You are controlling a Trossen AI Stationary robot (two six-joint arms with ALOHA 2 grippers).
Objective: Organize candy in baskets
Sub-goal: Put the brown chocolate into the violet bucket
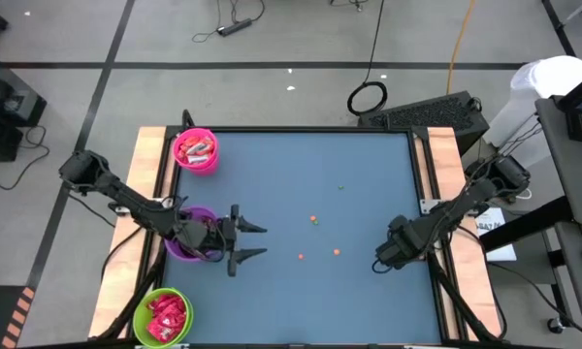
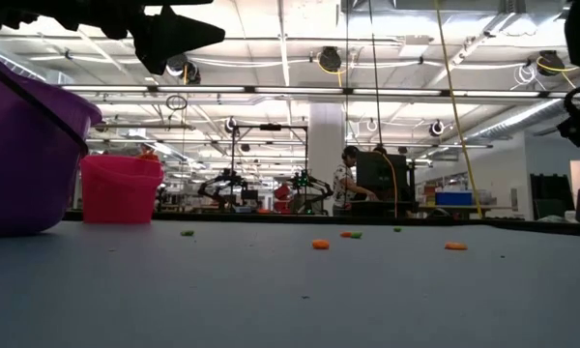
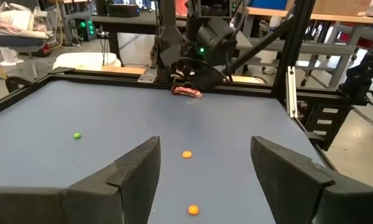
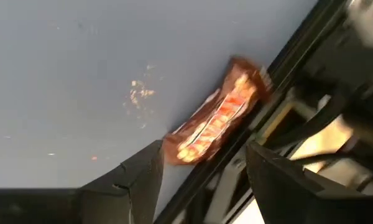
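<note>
The pink basket stands at the table's far left with candy in it, and the green basket at the near left holds red candy. The purple basket sits between them under my left arm. Just past it, my left gripper hangs open above the mat, pointing toward the table's right. A brown wrapped candy lies flat on the mat against the right edge rail. My right gripper is open and points down over it, a finger on either side of its near end. The candy also shows in the left wrist view.
Tiny orange specks and a green speck lie mid-table. A raised dark rail borders the mat beside the candy. In the low view the purple basket and pink basket stand at the left.
</note>
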